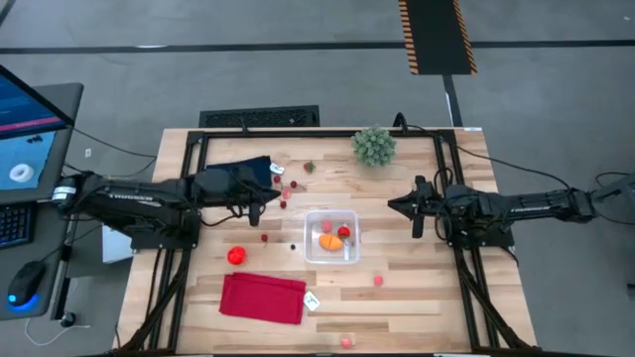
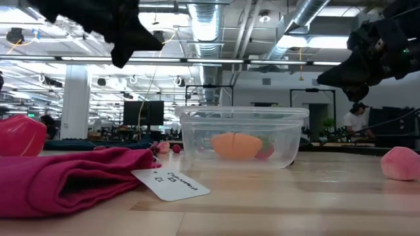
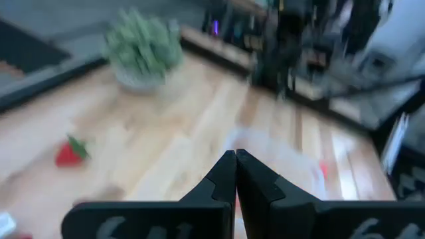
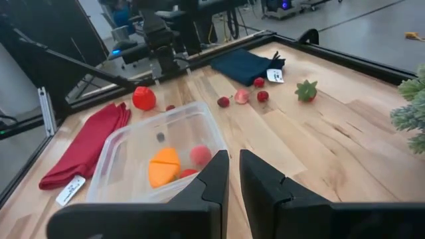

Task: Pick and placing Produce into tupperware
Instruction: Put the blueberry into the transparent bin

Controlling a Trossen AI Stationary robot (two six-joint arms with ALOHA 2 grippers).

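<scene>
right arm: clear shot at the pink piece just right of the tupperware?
Probably yes. The pink piece lies alone on bare wood beside the tupperware, nothing over it. The right gripper hovers nearby, jaws shut, so it must open first.

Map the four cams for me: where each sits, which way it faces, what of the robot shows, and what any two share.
High: overhead, straight down; both arms, tupperware between them.
Low: table height, level toward the room; tupperware, red cloth, arms overhead.
Left wrist: past shut left gripper toward green plant ball.
Right wrist: past shut right gripper across tupperware toward left arm.
Shared: high, low and right wrist show the orange piece in the tupperware.
</scene>
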